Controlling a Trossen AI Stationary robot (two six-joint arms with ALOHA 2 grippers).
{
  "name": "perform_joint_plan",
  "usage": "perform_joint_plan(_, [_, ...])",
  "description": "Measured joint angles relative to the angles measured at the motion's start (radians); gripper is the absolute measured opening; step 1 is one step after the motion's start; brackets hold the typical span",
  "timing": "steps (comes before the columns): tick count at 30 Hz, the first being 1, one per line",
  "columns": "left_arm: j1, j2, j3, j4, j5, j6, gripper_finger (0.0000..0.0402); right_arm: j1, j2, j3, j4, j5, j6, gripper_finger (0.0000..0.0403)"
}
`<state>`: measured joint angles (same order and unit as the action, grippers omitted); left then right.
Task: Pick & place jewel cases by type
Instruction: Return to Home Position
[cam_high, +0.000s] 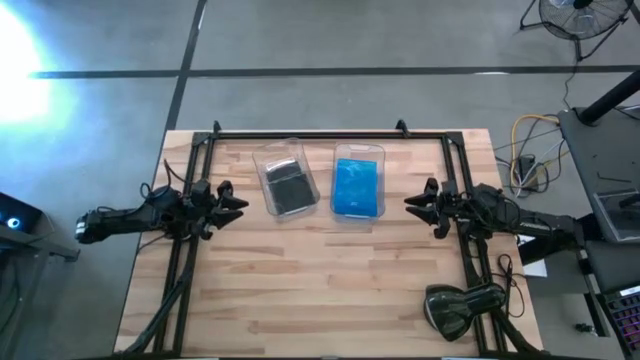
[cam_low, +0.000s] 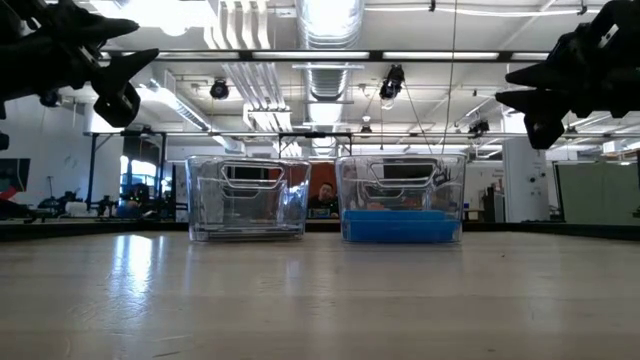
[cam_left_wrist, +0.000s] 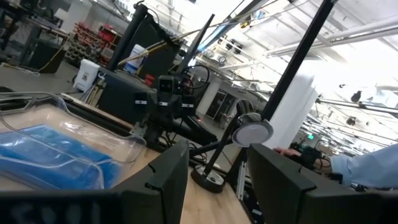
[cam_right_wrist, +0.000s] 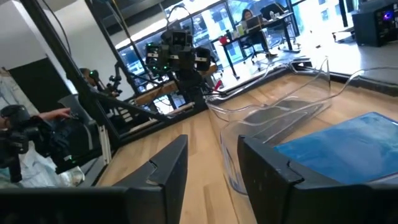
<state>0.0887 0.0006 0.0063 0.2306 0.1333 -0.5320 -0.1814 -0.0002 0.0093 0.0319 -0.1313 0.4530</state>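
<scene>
Two clear bins stand side by side on the table's far half. The left bin (cam_high: 286, 180) holds the dark jewel cases (cam_high: 291, 190). The right bin (cam_high: 358, 184) holds the blue jewel cases (cam_high: 356, 187), which also show as a blue stack (cam_low: 400, 225) in the low view. My left gripper (cam_high: 238, 202) hovers above the table left of the bins, open and empty. My right gripper (cam_high: 411, 202) hovers right of them, also open and empty. Each points toward the bins.
A bulky black curved device (cam_high: 460, 308) lies near the table's right near corner. A black metal frame (cam_high: 300, 134) runs along the far edge and down both sides. Bare wood (cam_high: 320, 280) fills the near half. A person (cam_low: 323, 198) sits in the room behind the bins.
</scene>
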Motion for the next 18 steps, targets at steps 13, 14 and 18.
perform_joint_plan(13, [0.001,0.000,0.000,-0.034,0.000,0.000,0.0147,0.000,0.003,0.000,0.000,0.000,0.000,0.0139])
perform_joint_plan(14, [0.001,0.000,0.000,-0.048,0.000,0.000,0.0147,0.000,0.005,0.000,0.000,0.000,0.000,0.0139])
perform_joint_plan(18, [0.001,0.000,0.000,-0.078,0.000,0.000,0.0147,0.000,0.016,0.000,0.000,0.000,0.000,0.0135])
